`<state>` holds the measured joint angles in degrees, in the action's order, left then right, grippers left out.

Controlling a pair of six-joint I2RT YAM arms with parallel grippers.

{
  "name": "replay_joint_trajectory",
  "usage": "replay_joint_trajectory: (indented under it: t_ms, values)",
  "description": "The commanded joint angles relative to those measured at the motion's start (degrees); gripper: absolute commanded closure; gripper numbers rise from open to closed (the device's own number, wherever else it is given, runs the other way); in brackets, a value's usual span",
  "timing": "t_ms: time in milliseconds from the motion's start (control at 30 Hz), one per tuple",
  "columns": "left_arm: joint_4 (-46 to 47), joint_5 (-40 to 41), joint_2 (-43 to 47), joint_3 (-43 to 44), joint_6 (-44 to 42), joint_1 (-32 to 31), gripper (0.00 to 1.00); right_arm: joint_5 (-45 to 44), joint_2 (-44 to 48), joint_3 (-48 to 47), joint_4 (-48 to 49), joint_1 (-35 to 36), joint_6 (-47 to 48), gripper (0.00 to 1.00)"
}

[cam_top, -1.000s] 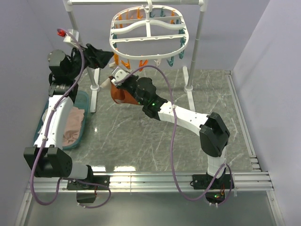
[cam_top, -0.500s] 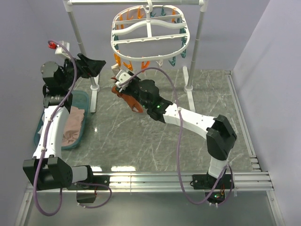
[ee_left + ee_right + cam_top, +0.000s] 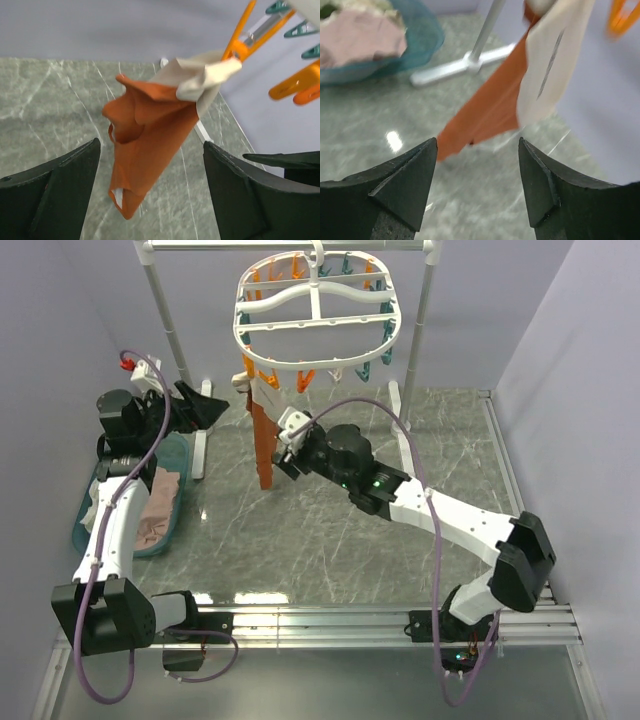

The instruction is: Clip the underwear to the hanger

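Note:
The underwear [image 3: 263,435] hangs straight down as a long rust-orange strip. Its beige waistband [image 3: 200,80] is pinched in an orange clothespin [image 3: 243,42] under the front left rim of the white oval hanger [image 3: 315,315]. My left gripper [image 3: 218,406] is open to the left of the cloth, apart from it, and the cloth [image 3: 150,145] shows beyond its spread fingers. My right gripper [image 3: 284,450] is open just to the right of the strip, holding nothing. In its wrist view the underwear [image 3: 490,115] hangs ahead of the open fingers [image 3: 415,175].
The white pole rack [image 3: 160,310] carries the hanger, and its foot [image 3: 465,65] rests on the marble table. A teal basin [image 3: 178,452] with pale pink clothes [image 3: 155,505] sits at the left. More orange and teal clothespins [image 3: 365,365] dangle from the frame.
My right gripper opened, let go of the underwear and drew back to the right. The bunched cloth dropped and now hangs from the clothespin. The left gripper shifted slightly.

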<state>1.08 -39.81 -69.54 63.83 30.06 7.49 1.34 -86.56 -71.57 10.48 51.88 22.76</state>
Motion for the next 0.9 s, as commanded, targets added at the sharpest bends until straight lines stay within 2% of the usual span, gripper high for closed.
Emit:
replay_joint_trajectory:
  t_ms: [0, 133, 200, 433, 567, 867]
  values:
    - [-3.01, -4.48, 2.21, -1.69, -3.69, 0.16, 0.11, 2.08, 4.90, 3.80, -6.16, -1.16, -5.70, 0.27]
    - [-4.07, -6.94, 3.87, -6.24, -5.98, 0.25, 0.05, 3.48, 8.07, 9.07, -8.98, -3.53, -11.58, 0.27]
    - [-3.55, -6.68, 4.93, -8.10, -6.86, 0.16, 0.04, 5.15, 8.78, 9.96, -9.60, -5.28, -13.87, 0.27]
    - [-4.15, -9.23, 8.36, -12.76, -15.89, -0.28, 0.06, 15.16, 5.89, 8.91, -14.07, -19.25, -28.02, 0.31]
    - [-5.48, -10.19, 8.19, -12.77, -18.99, -0.37, 0.07, 18.34, 4.48, 9.17, -13.30, -23.04, -32.34, 0.32]
    - [-5.82, -10.73, 9.07, -12.24, -22.32, -1.94, 0.12, 20.89, 4.12, 9.87, -11.10, -25.16, -36.91, 0.40]
